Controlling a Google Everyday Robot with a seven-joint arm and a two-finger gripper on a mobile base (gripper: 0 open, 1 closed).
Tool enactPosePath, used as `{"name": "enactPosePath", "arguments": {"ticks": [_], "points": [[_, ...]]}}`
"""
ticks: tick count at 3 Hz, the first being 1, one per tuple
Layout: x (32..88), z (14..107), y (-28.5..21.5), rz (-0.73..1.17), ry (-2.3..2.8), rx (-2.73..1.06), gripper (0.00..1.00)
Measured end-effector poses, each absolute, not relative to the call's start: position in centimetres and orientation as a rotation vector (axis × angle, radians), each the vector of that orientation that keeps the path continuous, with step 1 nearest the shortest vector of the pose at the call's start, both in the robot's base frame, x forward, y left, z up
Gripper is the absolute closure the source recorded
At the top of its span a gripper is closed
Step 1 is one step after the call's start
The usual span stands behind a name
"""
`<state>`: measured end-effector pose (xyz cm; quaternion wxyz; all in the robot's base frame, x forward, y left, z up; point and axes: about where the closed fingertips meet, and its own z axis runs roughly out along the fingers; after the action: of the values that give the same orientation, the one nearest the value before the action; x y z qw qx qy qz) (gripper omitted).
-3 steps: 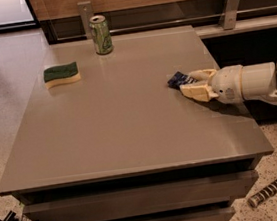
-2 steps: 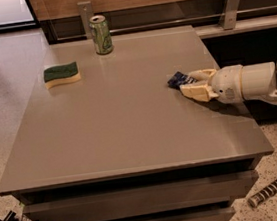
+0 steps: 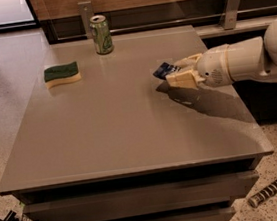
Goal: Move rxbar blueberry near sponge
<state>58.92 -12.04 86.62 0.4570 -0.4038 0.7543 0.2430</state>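
Note:
The rxbar blueberry [image 3: 162, 71], a thin dark blue bar, sticks out to the left from between my gripper's [image 3: 175, 72] cream fingers [image 3: 181, 80]. The gripper is shut on it and holds it a little above the table, with a shadow under it. The arm reaches in from the right over the table's right side. The sponge [image 3: 62, 74], dark green on top and pale yellow below, lies flat at the table's far left, well apart from the bar.
A green soda can [image 3: 101, 34] stands upright at the back of the grey table [image 3: 106, 136], right of the sponge. A wooden wall with metal brackets runs behind. A striped tool [image 3: 271, 190] lies on the floor at the lower right.
The gripper with the blue bar has risen slightly off the table and shifted a little to the left. The sponge and the can have not moved.

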Motion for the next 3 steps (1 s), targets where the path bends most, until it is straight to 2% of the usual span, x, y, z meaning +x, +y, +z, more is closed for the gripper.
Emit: {"name": "enactPosePath", "arguments": {"ticks": [2,3], "points": [[57.8,94.0,-6.1,0.524,1.888,-1.071,1.00],[57.1,95.0,0.4,0.608,1.835,-1.169,1.00]]}}
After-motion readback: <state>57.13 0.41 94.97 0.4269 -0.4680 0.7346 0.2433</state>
